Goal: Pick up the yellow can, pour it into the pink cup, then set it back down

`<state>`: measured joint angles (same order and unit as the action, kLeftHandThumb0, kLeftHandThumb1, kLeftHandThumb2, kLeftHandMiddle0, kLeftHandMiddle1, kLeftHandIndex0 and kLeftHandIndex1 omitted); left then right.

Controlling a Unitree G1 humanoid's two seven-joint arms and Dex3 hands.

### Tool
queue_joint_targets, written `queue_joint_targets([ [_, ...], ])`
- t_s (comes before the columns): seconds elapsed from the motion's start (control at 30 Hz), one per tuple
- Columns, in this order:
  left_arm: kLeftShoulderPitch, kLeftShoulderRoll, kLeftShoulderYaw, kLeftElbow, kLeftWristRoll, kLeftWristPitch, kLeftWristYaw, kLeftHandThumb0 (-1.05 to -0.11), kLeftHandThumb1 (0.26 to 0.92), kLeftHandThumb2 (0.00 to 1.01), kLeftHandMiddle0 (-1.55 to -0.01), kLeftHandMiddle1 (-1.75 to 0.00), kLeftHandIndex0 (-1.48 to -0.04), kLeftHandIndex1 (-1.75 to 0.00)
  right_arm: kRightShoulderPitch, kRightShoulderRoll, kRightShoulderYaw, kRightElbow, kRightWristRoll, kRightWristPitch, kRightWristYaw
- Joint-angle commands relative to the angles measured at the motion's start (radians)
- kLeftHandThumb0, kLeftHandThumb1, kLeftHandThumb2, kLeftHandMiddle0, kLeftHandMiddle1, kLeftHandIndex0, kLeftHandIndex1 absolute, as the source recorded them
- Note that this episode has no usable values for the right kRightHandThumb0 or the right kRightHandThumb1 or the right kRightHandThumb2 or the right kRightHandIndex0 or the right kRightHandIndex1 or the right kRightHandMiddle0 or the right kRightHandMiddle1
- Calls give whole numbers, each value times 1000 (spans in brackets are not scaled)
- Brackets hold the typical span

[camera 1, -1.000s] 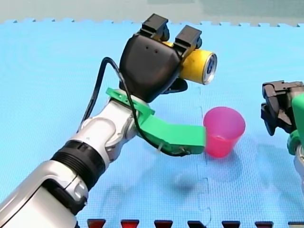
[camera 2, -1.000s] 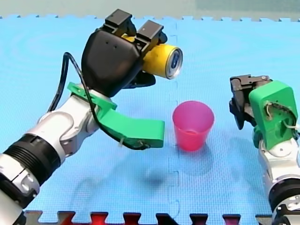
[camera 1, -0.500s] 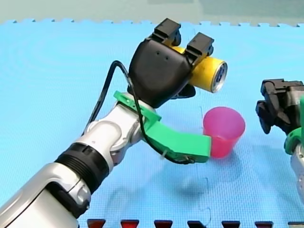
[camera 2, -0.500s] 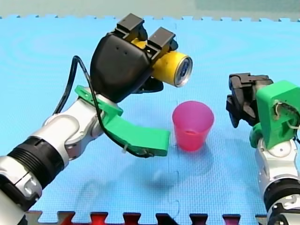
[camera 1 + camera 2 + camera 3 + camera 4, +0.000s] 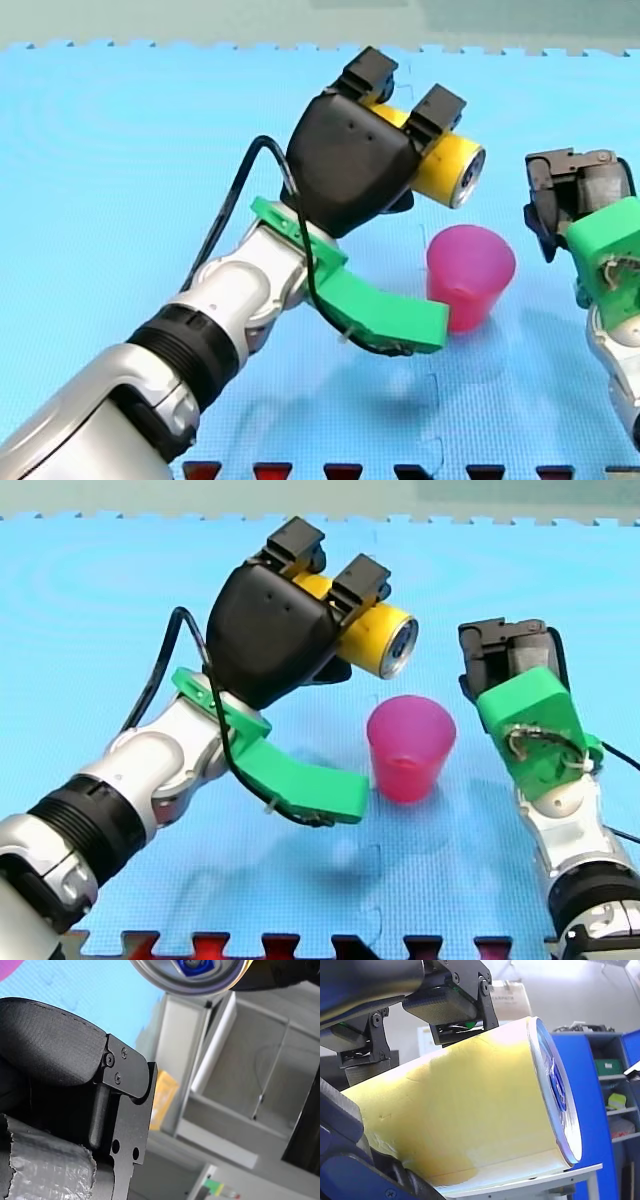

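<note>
**Can held tilted above the cup**

A blue foam mat [image 5: 110, 210] covers the work surface. Its far edge is toothed, and a row of red tiles [image 5: 272, 470] is cut off along the near edge.

The left arm [image 5: 215, 315] reaches in diagonally, with its shoulder end cut off at the corner. A green bracket [image 5: 385, 310] on the wrist juts toward the cup, and a black cable [image 5: 235, 205] loops from it up to the hand. In the first head view the bracket covers the lower left edge of the cup. In the second head view it stands just beside the cup.

The left hand [image 5: 365, 165] is raised off the mat and clamped on the can [image 5: 452, 170]. The black back of the hand hides most of the can's body. The can lies nearly on its side, with its lid end pointing toward the right hand and a little downward, above the cup rim and clear of it. In the second wrist view two finger pads [image 5: 440, 1007] press on the yellow wall, and the can's base is hidden in the palm.

The right hand [image 5: 505, 655] hangs near the cup on its right, seen from behind. How its grip is set is hard to read.

The pink cup [image 5: 410, 745] stands upright on the mat between the hands. Its contents cannot be made out.

In the first wrist view the can's lid is cut off at the frame edge.
</note>
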<state>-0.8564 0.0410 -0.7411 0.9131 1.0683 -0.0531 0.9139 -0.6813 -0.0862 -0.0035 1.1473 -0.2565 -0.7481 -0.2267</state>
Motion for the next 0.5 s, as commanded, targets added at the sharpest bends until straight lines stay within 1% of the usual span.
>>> queue_joint_targets([
  [0.0,-22,1,-3,10,4,8,16,-352,889,9,-776,-1746,-684,-1407,7,-20,-3,0,30,-11,55],
  [0.03,-24,1,-5,14,5,10,19,-353,890,9,-776,-1746,-686,-1402,3,-17,-10,6,52,-15,91],
  [0.07,-26,1,-8,17,6,11,21,-355,893,7,-776,-1746,-696,-1374,-2,-19,-12,12,61,-18,108],
  [0.1,-28,1,-10,19,8,13,23,-357,895,7,-776,-1746,-700,-1363,-5,-18,-16,15,74,-22,126],
  [0.13,-30,2,-12,21,9,14,25,-358,896,7,-776,-1746,-703,-1355,-6,-11,-3,11,59,-24,106],
  [0.17,-30,2,-13,23,10,14,27,-359,898,7,-775,-1746,-705,-1348,-5,-15,-4,11,63,-29,110],
  [0.2,-31,2,-15,24,11,15,28,-360,899,7,-775,-1746,-706,-1343,-1,-8,23,-5,13,-23,36],
  [0.23,-31,2,-15,25,11,16,29,-362,900,7,-775,-1746,-706,-1334,7,-17,8,-5,32,-32,44],
  [0.27,-32,2,-16,26,11,16,30,-364,902,7,-775,-1746,-707,-1326,13,-17,13,-15,22,-32,20],
  [0.3,-32,1,-17,28,11,17,32,-366,902,7,-775,-1746,-708,-1321,18,-19,33,-34,-16,-23,-30],
  [0.33,-32,0,-18,30,11,18,33,-367,903,7,-775,-1746,-709,-1316,23,-28,14,-32,22,-34,16],
  [0.37,-32,-1,-19,32,11,19,36,-368,903,7,-775,-1746,-711,-1310,23,-24,37,-48,-13,-24,-23],
  [0.4,-32,-2,-19,34,11,20,39,-369,904,7,-775,-1746,-712,-1305,22,-32,9,-42,44,-34,52],
  [0.43,-33,-2,-20,36,10,21,41,-370,905,6,-774,-1746,-713,-1300,20,-29,7,-44,55,-40,69],
  [0.47,-33,-3,-20,38,10,20,44,-372,905,6,-774,-1746,-714,-1294,20,-30,11,-47,55,-44,73],
])
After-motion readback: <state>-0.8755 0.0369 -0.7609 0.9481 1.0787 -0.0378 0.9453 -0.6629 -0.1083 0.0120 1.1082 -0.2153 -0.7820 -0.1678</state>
